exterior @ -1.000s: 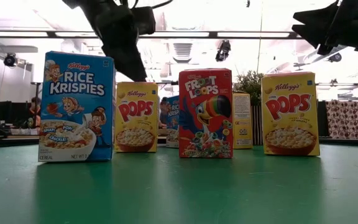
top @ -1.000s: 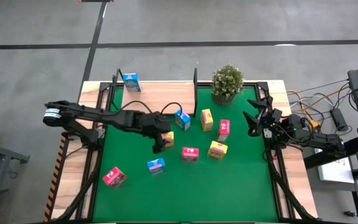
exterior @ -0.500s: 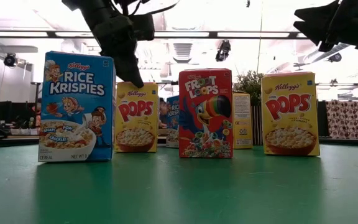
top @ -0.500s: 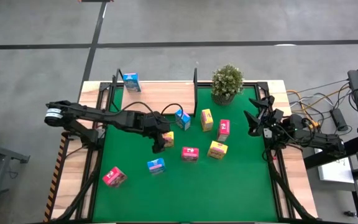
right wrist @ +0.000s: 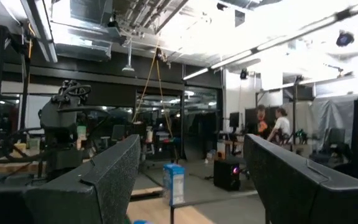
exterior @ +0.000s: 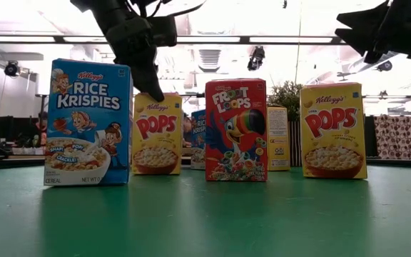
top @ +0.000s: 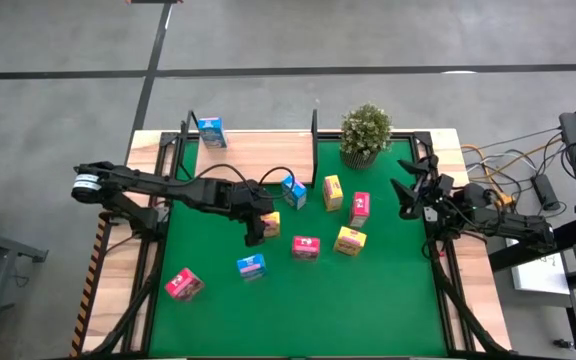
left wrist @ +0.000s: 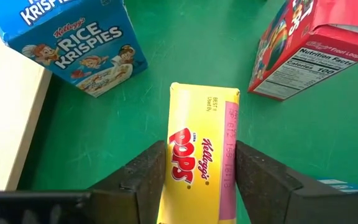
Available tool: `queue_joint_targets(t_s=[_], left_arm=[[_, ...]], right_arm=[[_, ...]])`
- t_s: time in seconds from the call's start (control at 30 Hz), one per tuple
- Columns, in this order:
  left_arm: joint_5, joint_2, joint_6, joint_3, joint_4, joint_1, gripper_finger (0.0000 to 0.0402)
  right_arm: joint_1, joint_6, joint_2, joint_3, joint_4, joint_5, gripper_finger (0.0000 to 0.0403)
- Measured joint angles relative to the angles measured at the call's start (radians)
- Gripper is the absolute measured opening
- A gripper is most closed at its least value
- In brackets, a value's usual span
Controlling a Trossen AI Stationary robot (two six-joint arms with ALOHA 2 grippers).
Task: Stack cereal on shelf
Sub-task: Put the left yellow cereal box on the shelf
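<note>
My left gripper (left wrist: 197, 177): fingers touching both sides of the yellow cereal box (left wrist: 199, 158), mid-mat.
My right gripper (top: 408, 190): wide, at the mat's right edge.
Shelf (top: 258, 150): far edge.

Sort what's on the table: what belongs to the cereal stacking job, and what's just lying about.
Job:
- cereal boxes on the green mat, including the yellow Pops box between the left gripper fingers
- blue box already on the shelf

Lying about:
- potted plant
- cables beside the table
</note>
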Motion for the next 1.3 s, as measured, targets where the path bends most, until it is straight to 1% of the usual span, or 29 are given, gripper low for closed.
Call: queue_joint_targets(t_s=[0.17,0.33,0.5,0.7,0.8,0.9,1.0,1.1,1.17,1.3], left_arm=[[0.000,0.000,0.004,0.005,-0.001,0.000,0.0157],[0.000,-0.001,0.038,0.057,-0.041,0.000,0.0157],[-0.004,-0.001,0.125,0.183,-0.179,0.003,0.0157],[-0.018,-0.002,0.315,0.367,-0.348,0.054,0.0158],[-0.018,-0.002,0.403,0.446,-0.424,0.111,0.0158],[-0.018,-0.002,0.476,0.500,-0.452,0.193,0.0158],[-0.011,-0.002,0.558,0.528,-0.452,0.292,0.0158],[0.005,-0.002,0.638,0.529,-0.440,0.396,0.0158],[0.055,0.006,0.671,0.529,-0.396,0.464,0.0158],[0.192,0.050,0.713,0.529,-0.289,0.577,0.0158]], right_arm=[[0.000,0.023,0.000,0.000,-0.027,0.000,0.0274],[0.000,0.023,0.000,0.000,-0.029,0.000,0.0274],[0.000,0.023,0.000,0.000,-0.028,0.000,0.0274],[0.000,0.021,0.000,-0.001,-0.024,0.000,0.0274],[0.000,0.021,0.000,-0.001,-0.024,0.000,0.0274],[0.000,0.020,0.000,-0.001,-0.024,0.000,0.0274],[0.000,0.018,0.000,-0.001,-0.023,0.000,0.0274],[0.000,0.019,0.000,0.000,-0.023,0.000,0.0274],[0.000,0.020,0.000,-0.001,-0.023,0.000,0.0274],[0.000,0.020,0.000,0.000,-0.023,0.000,0.0274]])
